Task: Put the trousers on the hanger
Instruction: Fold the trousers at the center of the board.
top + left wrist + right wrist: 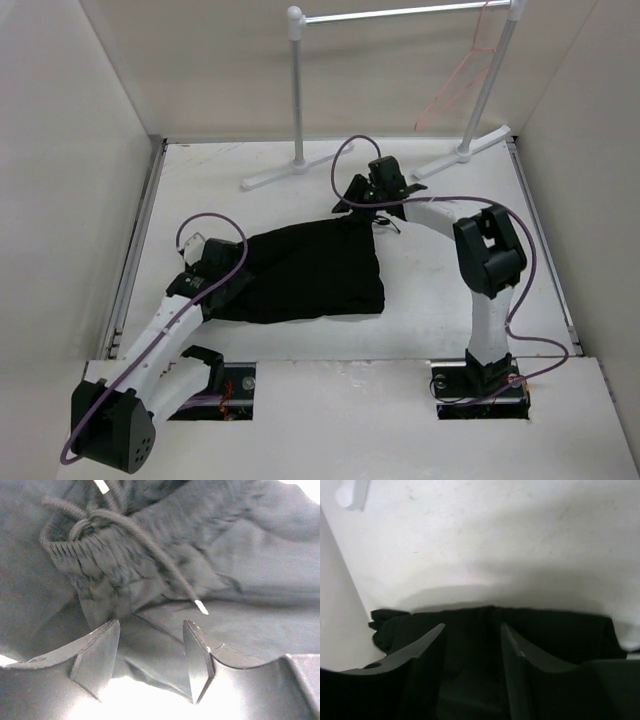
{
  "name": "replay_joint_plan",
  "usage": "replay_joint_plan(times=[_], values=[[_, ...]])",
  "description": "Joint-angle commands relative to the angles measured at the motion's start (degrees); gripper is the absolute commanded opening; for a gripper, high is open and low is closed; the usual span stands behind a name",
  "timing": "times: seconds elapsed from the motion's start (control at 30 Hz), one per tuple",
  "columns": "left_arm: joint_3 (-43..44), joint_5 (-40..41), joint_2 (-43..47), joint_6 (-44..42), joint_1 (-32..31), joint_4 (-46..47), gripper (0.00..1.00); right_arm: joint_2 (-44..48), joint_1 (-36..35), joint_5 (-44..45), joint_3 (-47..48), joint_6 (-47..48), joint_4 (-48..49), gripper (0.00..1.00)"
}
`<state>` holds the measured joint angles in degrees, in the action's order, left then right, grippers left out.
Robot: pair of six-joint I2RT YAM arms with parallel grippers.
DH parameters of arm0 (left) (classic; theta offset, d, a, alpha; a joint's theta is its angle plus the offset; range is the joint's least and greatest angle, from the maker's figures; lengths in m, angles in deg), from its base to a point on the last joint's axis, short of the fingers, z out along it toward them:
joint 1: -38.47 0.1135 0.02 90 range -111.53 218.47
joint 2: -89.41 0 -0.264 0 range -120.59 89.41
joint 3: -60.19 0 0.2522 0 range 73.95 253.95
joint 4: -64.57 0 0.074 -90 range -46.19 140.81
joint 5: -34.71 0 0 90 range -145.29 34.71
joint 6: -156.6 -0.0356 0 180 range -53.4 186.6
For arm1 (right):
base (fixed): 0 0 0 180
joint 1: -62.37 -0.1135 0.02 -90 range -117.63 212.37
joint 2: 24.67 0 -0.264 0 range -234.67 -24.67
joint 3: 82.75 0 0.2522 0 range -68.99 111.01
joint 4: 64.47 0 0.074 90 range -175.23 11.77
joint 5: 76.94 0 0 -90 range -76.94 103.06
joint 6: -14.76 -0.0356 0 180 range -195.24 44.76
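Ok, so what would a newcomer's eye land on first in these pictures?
First, the black trousers, lying bunched in the middle of the white table. The left end effector is open near their drawstring waistband, and the right end effector is open at their far edge. Next, the thin pink hanger, dangling from the rack at the back right.

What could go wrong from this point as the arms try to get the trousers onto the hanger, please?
1. The loose drawstring lies just ahead of the open left jaws; they might pinch the cord rather than the waistband.
2. The trousers lie folded, so the open right jaws at the far edge may catch only one layer.
3. The thin hanger dangles from the rack and could swing or slip off if nudged.
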<state>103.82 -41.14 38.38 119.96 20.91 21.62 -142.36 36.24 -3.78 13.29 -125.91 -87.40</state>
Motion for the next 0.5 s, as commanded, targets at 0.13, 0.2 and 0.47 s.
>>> replay_joint_plan(times=[0.13,0.2,0.47], values=[[14.85,0.96,-5.47,-3.53,-2.95,1.05,0.46,21.96,-1.86,0.14,-4.67,2.86,-2.07,0.64],[17.58,0.7,-9.25,-4.05,-5.23,4.3,0.33,26.61,-1.51,0.14,-5.64,3.56,-3.66,0.59],[25.76,1.4,-21.39,-4.94,-14.64,11.61,0.05,33.93,9.28,1.45,6.73,8.48,-9.63,0.08]])
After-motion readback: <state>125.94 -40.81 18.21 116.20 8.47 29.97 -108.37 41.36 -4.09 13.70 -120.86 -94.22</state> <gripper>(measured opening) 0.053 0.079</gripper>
